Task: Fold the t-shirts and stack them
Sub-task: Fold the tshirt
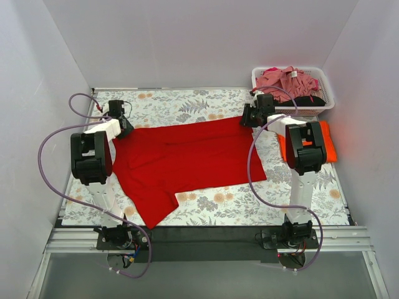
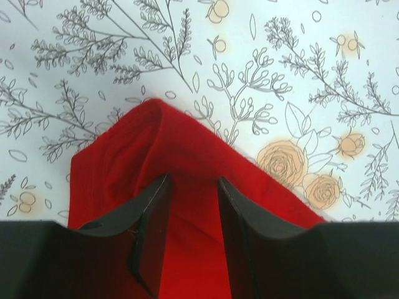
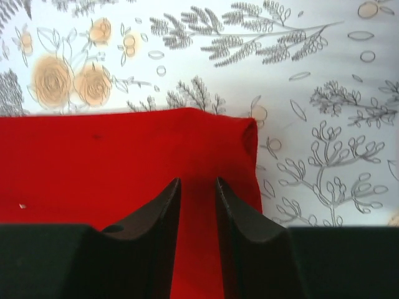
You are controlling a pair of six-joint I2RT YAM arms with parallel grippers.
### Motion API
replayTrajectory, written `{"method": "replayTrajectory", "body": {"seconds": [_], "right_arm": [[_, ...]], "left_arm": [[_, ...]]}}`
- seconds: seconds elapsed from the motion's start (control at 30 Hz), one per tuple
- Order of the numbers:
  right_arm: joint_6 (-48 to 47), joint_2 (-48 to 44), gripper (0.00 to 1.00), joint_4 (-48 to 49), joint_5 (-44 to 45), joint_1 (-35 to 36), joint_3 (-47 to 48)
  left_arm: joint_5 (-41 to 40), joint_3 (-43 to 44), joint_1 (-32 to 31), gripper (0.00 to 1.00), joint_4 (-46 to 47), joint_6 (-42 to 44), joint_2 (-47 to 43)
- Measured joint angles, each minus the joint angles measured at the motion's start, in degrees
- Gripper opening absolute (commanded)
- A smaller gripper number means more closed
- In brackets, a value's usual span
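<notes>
The bright red t-shirt lies folded on the floral table cloth, with a sleeve pointing to the near left. My left gripper is at its far left corner. In the left wrist view the gripper is partly open over the red cloth, which peaks up ahead of the fingertips. My right gripper is at the far right corner. In the right wrist view it is likewise partly open over the red cloth near its edge. An orange t-shirt lies folded under my right arm.
A white lattice basket at the back right holds a dusty pink t-shirt and a black one. The floral table cloth is bordered by white walls on three sides.
</notes>
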Motion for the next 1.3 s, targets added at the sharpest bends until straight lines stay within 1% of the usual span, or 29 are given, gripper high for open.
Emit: {"method": "replayTrajectory", "body": {"seconds": [0.17,0.27,0.43,0.6,0.67,0.7,0.73,0.77,0.8,0.83,0.9,1.0,1.07,1.17,1.3], "right_arm": [[0.0,2.6,0.37,-0.3,2.6,0.2,3.4],[-0.2,4.7,0.37,-1.9,3.5,0.5,7.0],[-0.9,8.6,0.37,-4.3,4.8,0.8,13.4],[-2.2,11.0,0.4,-6.8,5.1,0.8,18.5],[-2.9,11.0,0.45,-7.5,5.1,0.7,19.5],[-3.2,10.9,0.47,-7.8,4.7,0.7,20.0],[-3.4,10.6,0.52,-8.0,4.6,0.7,20.3],[-3.6,10.1,0.54,-8.4,4.1,0.7,20.3],[-4.0,9.5,0.55,-9.0,3.8,0.9,20.2],[-4.3,8.5,0.59,-9.5,3.8,0.9,20.1],[-4.6,5.0,0.61,-9.7,3.9,1.0,18.3],[-4.8,-3.9,0.64,-10.2,5.0,1.5,12.3],[-4.7,-11.4,0.66,-10.0,6.3,1.9,6.8],[-4.7,-21.4,0.68,-10.1,7.6,2.8,-0.9],[-4.6,-28.7,0.69,-13.2,9.7,4.0,-7.3]], "left_arm": [[0.2,3.0,0.5,0.34,-0.3,-0.1,2.6],[0.5,5.3,1.0,0.35,-0.6,-0.2,4.2],[1.1,11.3,1.4,0.37,-1.8,-0.4,8.3],[2.9,15.9,1.4,0.51,-3.5,-0.9,10.7],[3.6,16.5,1.4,0.56,-4.3,-1.0,10.8],[3.9,16.7,1.4,0.63,-4.8,-1.1,10.6],[4.2,16.7,1.4,0.66,-5.2,-1.1,10.5],[4.6,16.7,1.4,0.68,-5.7,-1.3,10.1],[4.9,16.7,1.4,0.72,-6.5,-1.5,9.5],[5.0,16.6,1.4,0.74,-7.0,-1.5,8.7],[5.0,15.3,1.4,0.77,-7.8,-1.9,5.2],[4.2,11.2,1.4,0.78,-9.9,-2.5,-4.1],[3.0,7.8,1.4,0.78,-11.5,-3.1,-12.3],[0.9,1.2,1.4,0.74,-13.5,-4.5,-24.4],[-1.5,-9.9,1.4,0.69,-17.4,-7.0,-37.6]]}}
